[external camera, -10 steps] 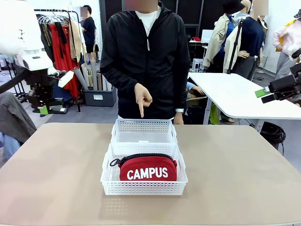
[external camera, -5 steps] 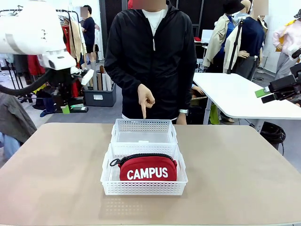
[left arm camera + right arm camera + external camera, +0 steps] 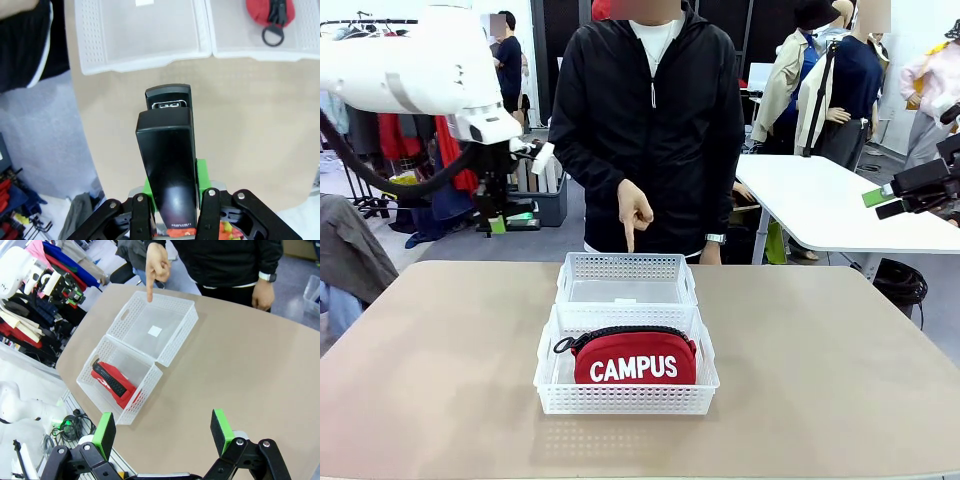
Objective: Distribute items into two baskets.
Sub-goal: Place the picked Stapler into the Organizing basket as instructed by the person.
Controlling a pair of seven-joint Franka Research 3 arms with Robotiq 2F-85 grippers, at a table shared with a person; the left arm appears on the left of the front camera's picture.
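Glossy black stapler (image 3: pixel 167 165) in left claw (image 3: pixel 172 210)

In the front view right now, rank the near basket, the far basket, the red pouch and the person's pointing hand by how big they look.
1. Near basket, largest.
2. Far basket, an alike shape; it looks smaller perhaps only because it sits farther from the camera.
3. Red CAMPUS pouch, inside the near basket.
4. Person's pointing hand, smallest.

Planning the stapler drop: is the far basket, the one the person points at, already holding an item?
No, the far basket holds nothing; the red pouch lies in the near basket.
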